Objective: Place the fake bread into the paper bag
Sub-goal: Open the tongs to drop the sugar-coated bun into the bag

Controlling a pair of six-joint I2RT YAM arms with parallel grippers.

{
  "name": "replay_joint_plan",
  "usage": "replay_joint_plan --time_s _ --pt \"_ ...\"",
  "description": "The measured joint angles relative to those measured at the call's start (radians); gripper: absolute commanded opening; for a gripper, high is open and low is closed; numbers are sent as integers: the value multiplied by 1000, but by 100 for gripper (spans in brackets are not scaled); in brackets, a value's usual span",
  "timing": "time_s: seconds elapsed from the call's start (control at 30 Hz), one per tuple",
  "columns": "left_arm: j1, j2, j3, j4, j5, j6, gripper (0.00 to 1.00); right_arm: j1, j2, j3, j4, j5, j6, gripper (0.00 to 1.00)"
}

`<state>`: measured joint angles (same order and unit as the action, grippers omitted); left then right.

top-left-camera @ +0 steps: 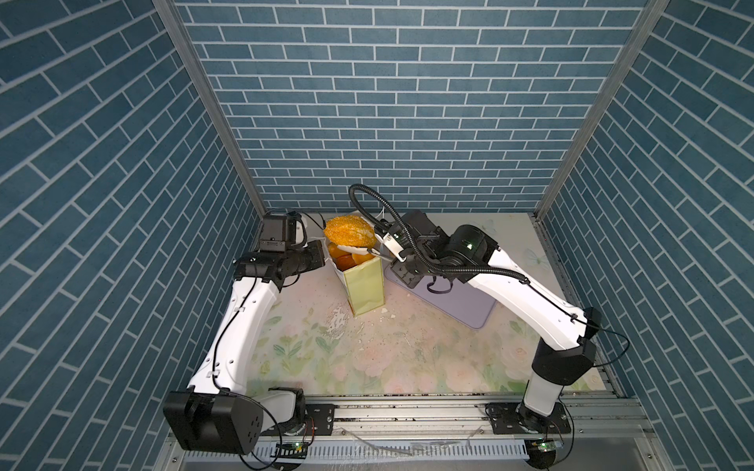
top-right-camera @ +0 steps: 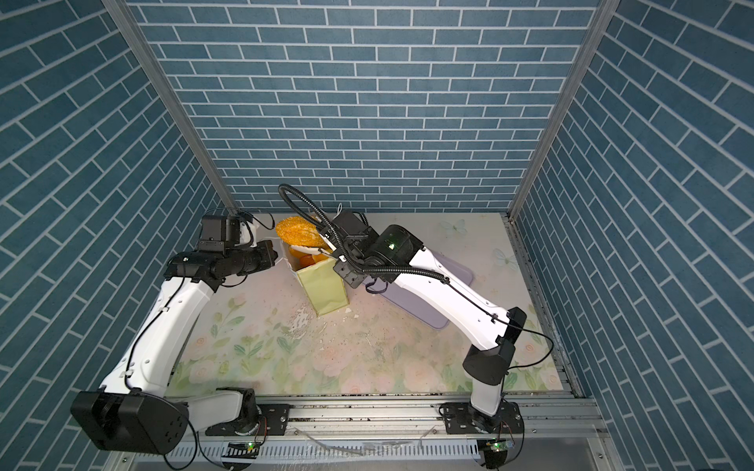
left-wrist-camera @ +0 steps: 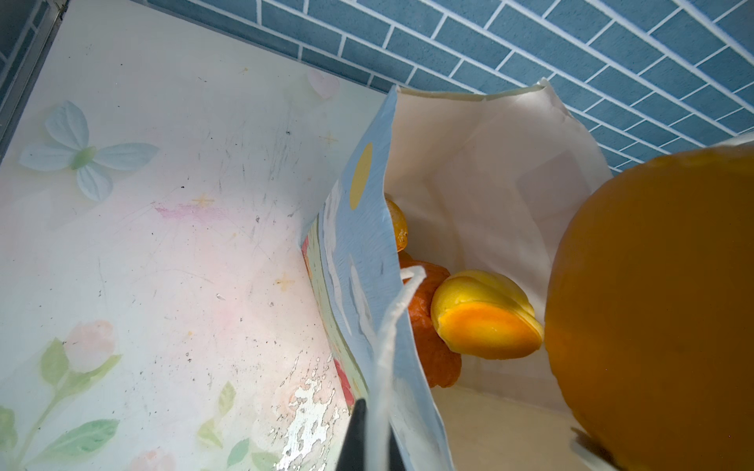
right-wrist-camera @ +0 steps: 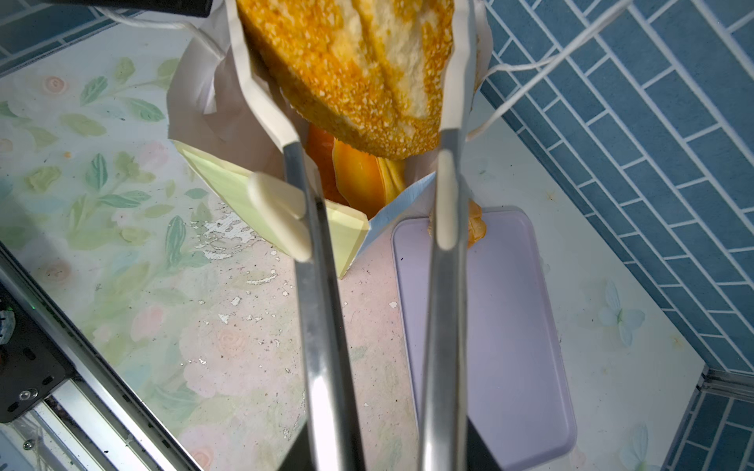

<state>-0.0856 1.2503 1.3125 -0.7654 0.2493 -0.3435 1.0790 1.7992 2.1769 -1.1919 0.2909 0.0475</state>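
Both top views show the seeded loaf (top-left-camera: 350, 231) held in the air over the open mouth of the paper bag (top-left-camera: 365, 285). The bag stands upright on the bench (top-left-camera: 367, 367) between the two arms.

Only the right wrist view shows how the loaf is held. The right gripper (top-left-camera: 402, 255) has its fingers (right-wrist-camera: 485, 456) pressed onto a pair of metal tongs (right-wrist-camera: 320, 293), and the tongs' white tips clamp the loaf from both sides. That view alone also shows a small orange pastry (right-wrist-camera: 475, 228) on the end of the lavender tray (right-wrist-camera: 489, 326) nearest the bag, half hidden behind one tong arm. In the top views the right arm covers that spot.

The left wrist view looks into the bag past its light blue side. A yellow-orange pastry (left-wrist-camera: 485, 318) and a darker crinkled pastry (left-wrist-camera: 428, 330) lie inside against the white lining. The loaf's smooth underside fills one side of the picture and is cut off.

The left gripper (top-left-camera: 308, 237) is at the bag's rim with its fingers (left-wrist-camera: 358, 432) pressed together, apparently pinching the white cord handle (left-wrist-camera: 391, 322). The pinch itself is cut off at the frame edge.

A flaked patch (top-left-camera: 338, 322) in the bench's floral cover lies just in front of the bag.
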Motion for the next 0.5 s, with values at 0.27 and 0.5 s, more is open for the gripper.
replay_joint_plan --time_s 0.27,0.5 --pt "0 0 0 0 0 0 5 0 0 0 1 -3 -2 42" --pt "0 0 0 0 3 0 5 0 0 0 11 -16 -4 44"
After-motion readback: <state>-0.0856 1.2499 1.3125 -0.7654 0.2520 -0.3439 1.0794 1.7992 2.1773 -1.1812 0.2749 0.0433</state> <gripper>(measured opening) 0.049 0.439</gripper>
